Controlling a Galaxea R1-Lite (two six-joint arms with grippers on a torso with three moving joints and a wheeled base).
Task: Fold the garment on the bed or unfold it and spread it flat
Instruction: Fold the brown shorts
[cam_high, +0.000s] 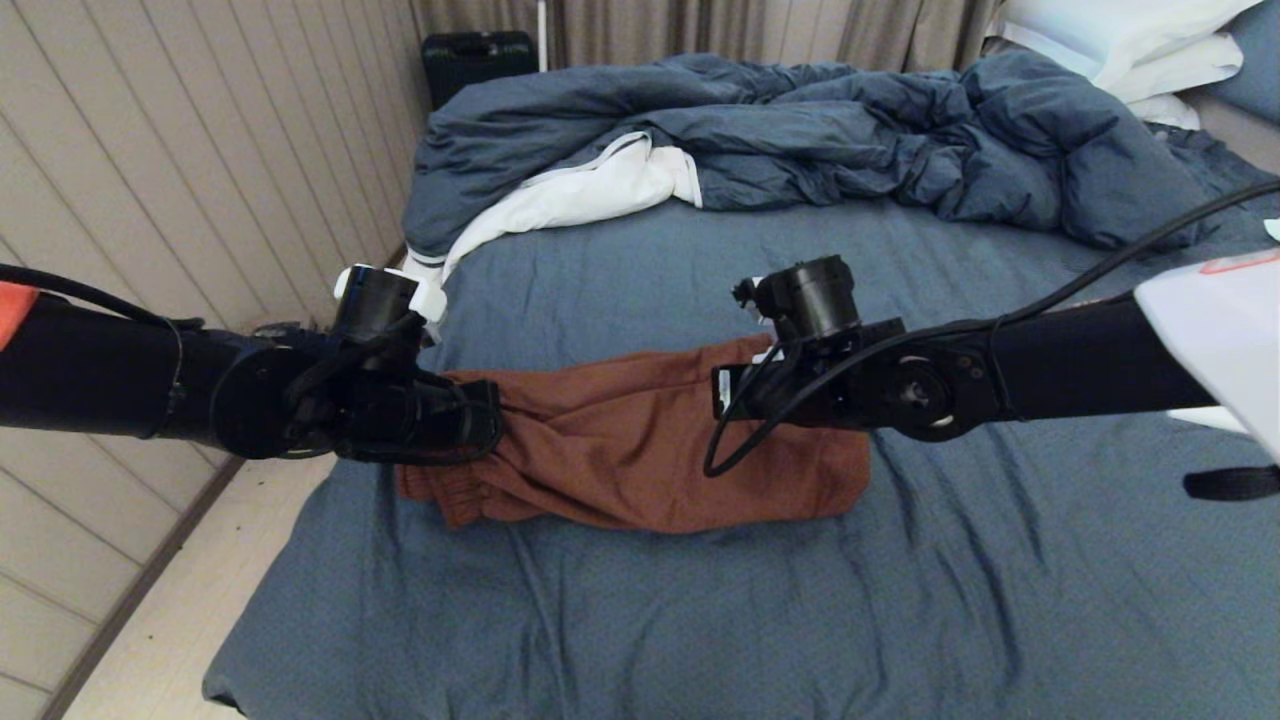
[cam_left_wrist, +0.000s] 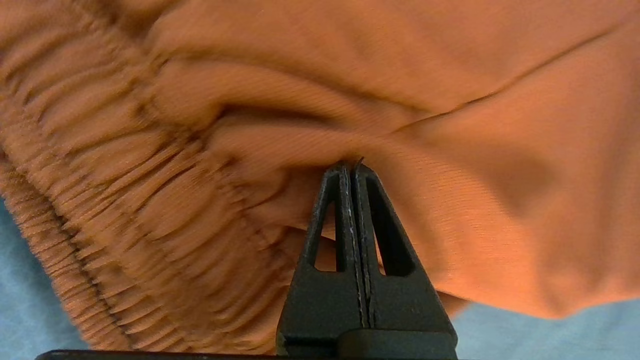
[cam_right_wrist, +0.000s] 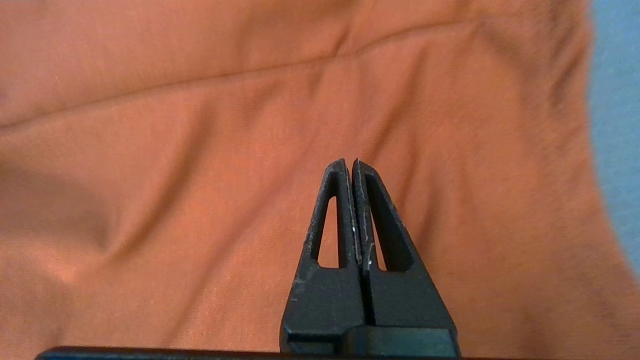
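Note:
The garment (cam_high: 640, 450), rust-brown shorts, lies doubled over across the middle of the bed (cam_high: 700, 620). Its gathered elastic waistband (cam_left_wrist: 100, 210) is at the left end. My left gripper (cam_high: 497, 420) reaches in from the left at that end. It is shut, and its fingertips (cam_left_wrist: 345, 172) touch a raised fold of the cloth; no cloth shows between the jaws. My right gripper (cam_right_wrist: 349, 162) hovers over the smoother right half of the garment (cam_right_wrist: 200, 175). It is shut with nothing in it. In the head view its fingers are hidden behind the wrist.
A rumpled blue duvet (cam_high: 800, 140) with white lining (cam_high: 590, 195) is heaped across the far side of the bed. White pillows (cam_high: 1130, 45) lie at the far right. A panelled wall (cam_high: 180, 160) and a strip of floor (cam_high: 200, 610) run along the bed's left edge.

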